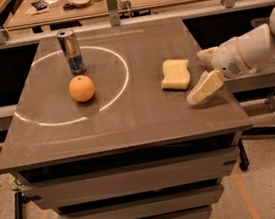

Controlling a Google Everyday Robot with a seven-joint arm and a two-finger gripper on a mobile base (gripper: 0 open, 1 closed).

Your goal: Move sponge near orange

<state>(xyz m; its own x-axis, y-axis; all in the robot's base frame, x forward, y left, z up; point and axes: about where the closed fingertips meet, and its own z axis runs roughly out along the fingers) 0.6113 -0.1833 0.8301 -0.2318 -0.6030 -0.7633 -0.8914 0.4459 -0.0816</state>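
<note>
Hovering at the right edge of the dark worktop [129, 120], my cream claw [204, 70] gapes wide just beside the pale yellow foam sponge [175, 73], open surface separating it from the round orange fruit [82, 88].

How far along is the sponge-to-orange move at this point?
Done: nothing yet; the sponge lies on the right of the table, well apart from the orange, which sits left beside the can. In hand: the pincer is open just right of the sponge, not gripping it. Left: grasp, carry left, set down by the orange.
</note>
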